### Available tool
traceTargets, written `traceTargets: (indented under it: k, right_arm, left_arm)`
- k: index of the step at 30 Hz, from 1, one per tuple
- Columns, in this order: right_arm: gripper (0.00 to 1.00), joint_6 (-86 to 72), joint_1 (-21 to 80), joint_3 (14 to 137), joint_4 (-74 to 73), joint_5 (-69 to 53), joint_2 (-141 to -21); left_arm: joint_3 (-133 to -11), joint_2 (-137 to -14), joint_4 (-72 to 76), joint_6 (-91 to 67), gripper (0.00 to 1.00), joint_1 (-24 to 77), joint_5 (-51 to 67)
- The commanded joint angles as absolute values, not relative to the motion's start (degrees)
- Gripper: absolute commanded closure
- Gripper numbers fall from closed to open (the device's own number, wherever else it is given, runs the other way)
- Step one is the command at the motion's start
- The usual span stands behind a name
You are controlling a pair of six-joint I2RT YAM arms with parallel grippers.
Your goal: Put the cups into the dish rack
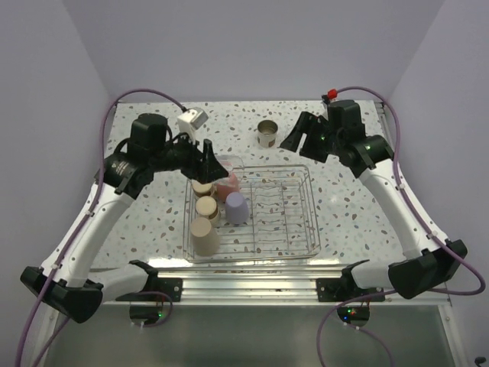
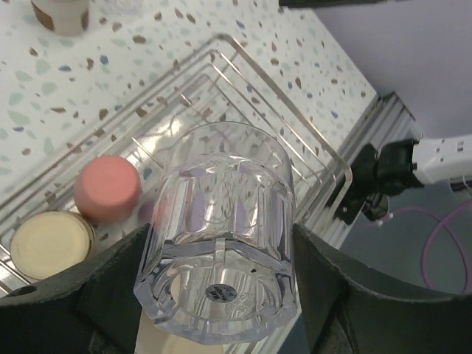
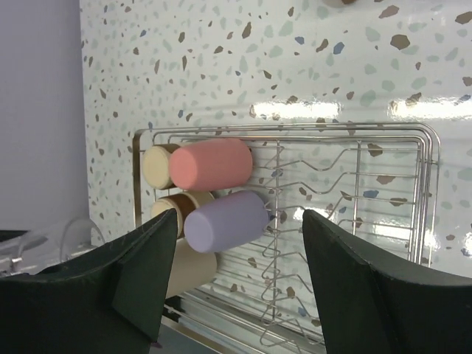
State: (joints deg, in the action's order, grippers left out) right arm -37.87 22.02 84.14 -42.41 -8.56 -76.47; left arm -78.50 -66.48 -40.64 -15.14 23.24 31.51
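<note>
The left gripper [image 2: 221, 295] was clamped on a clear cup [image 2: 221, 214] above the dish rack's [image 1: 315, 229] crowded end, while the right gripper [image 1: 304, 139] hung open-jawed beyond the rack, so a slow descent into a free slot looked wisest.

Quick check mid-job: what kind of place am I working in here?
Probably a lab robot cell, not a kitchen: plain walls box in a speckled tabletop, and a metal rail runs along its near edge.

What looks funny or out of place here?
One brown cup stands alone on the table, beyond the rack, while other cups sit inside it. Nothing looks spilled or broken.
</note>
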Motion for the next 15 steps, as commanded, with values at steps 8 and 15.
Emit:
traceTargets:
  k: [8, 15]
  right_arm:
    - [0.30, -36.0, 21.9, 79.6, -43.6, -7.7, -73.1]
    - [0.31, -34.7, 21.8, 79.4, -44.5, -6.7, -73.1]
  left_arm:
    - [-73.8, -64.3, -50.1, -13.1, 1.00, 39.2, 22.2]
    - [-68.8, -68.6, -47.9, -16.5, 1.00, 51.4, 12.1]
